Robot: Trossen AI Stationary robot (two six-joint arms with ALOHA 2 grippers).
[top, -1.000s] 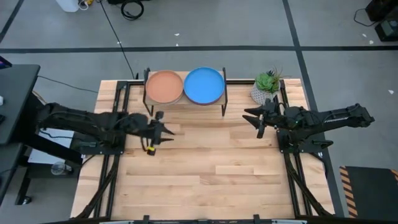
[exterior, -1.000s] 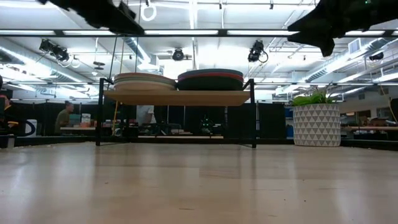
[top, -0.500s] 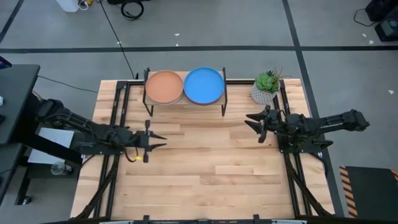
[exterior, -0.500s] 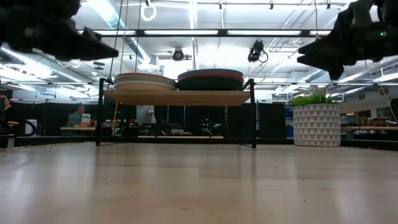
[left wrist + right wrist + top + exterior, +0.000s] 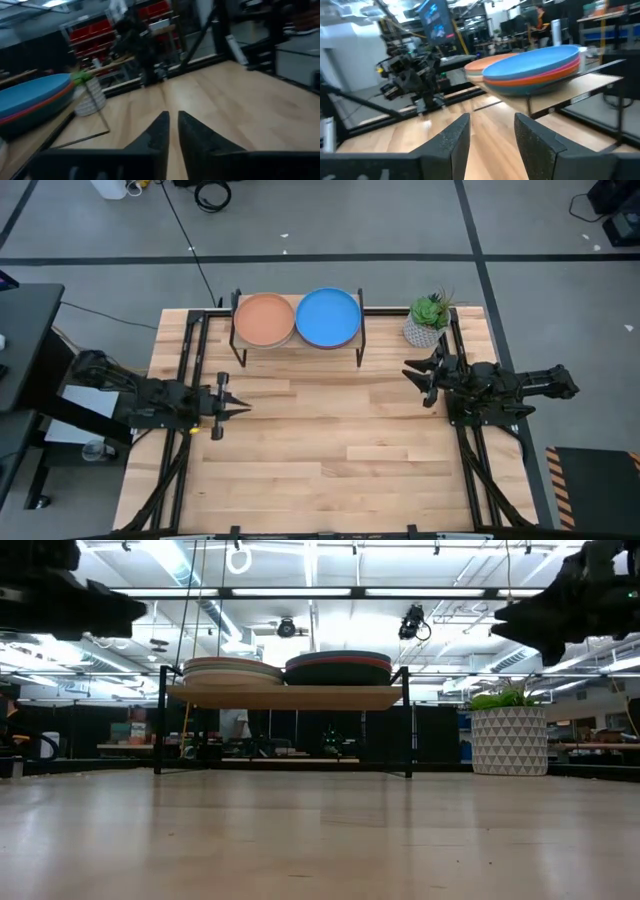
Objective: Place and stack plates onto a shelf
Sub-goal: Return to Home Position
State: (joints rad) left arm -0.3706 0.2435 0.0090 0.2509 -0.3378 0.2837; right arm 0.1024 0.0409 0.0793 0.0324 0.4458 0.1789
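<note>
The shelf stands at the table's far middle on thin black legs. Two stacks of plates rest on it: one topped by a tan-orange plate on the left, one topped by a blue plate on the right. In the right wrist view the blue stack shows orange and pink rims under the top plate. My left gripper hovers over the table's left part, shut and empty, pointing right. My right gripper hovers near the right side, open and empty, pointing left. Both are well clear of the shelf.
A potted plant in a white patterned pot stands at the far right, just beyond my right gripper. Black rails run along the table's left and right sides. Bare slatted wood lies between the two arms and in front of the shelf.
Both arms have drawn back from the shelf and sunk a little. The left gripper moved toward the table's left and near edges; the right gripper moved toward the right edge. The plates and the shelf have stayed as they were.
</note>
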